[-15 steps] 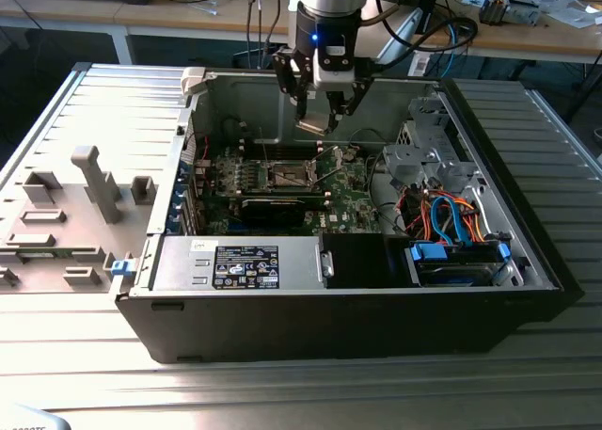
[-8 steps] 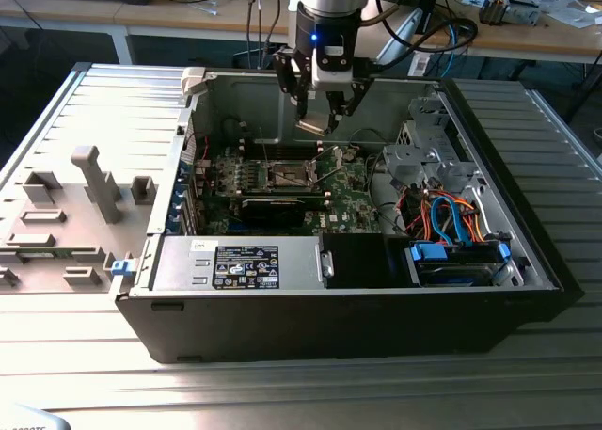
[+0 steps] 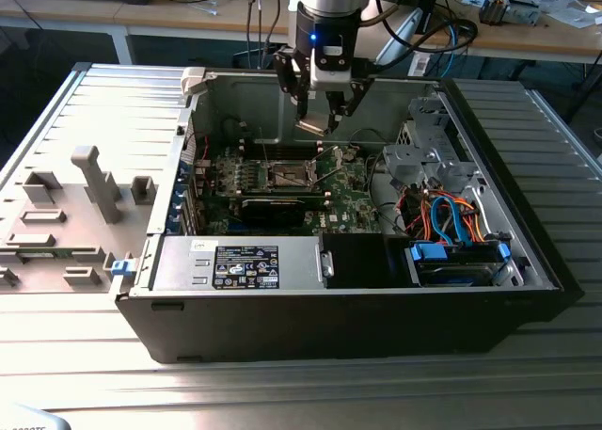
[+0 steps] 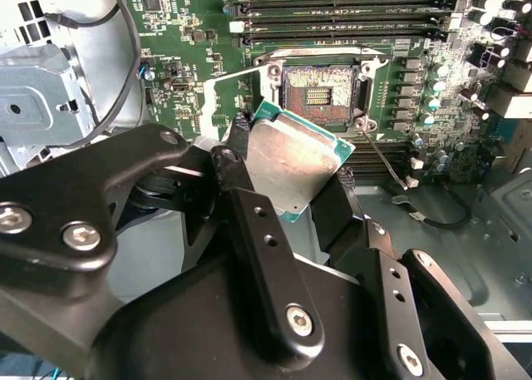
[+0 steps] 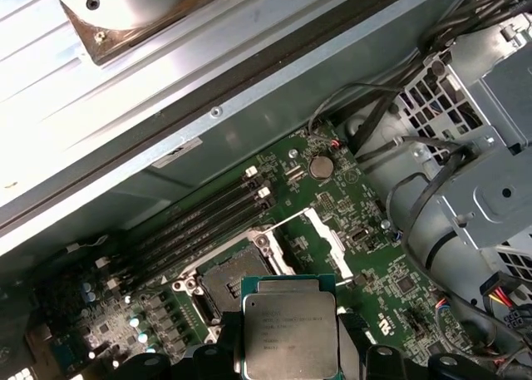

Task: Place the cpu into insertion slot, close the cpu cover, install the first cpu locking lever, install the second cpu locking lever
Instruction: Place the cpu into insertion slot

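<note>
From my station I see the gripper (image 3: 316, 119) pinching the chip (image 3: 312, 126) by two opposite edges, one black finger (image 4: 239, 143) on each side. In both wrist views the silver face of the chip (image 4: 293, 165) (image 5: 289, 337) is turned toward the cameras, with a thin green rim around it.

In the exterior view the chip hangs in the air inside the open computer case (image 3: 527, 261), clear of the green board (image 3: 353, 199) and touching nothing but the fingers. The socket (image 3: 289, 174) lies at about 7 o'clock from the chip, lower down on the board and apart from it. The socket (image 4: 322, 93) (image 5: 226, 278) is bare, with its dark bed of contacts showing. The cover (image 5: 322, 232) is swung up off the socket and stands open along one side of it. A thin wire lever (image 4: 386, 157) sticks out free beside the socket rim.

Long memory slots (image 4: 349, 6) run alongside the socket. In the exterior view a black labelled power box (image 3: 245, 265) sits at 7 o'clock from the socket. A metal drive cage with blue and orange cables (image 3: 451, 218) is at 4 o'clock. A flat board with grey holder blocks lies at 9 o'clock.
</note>
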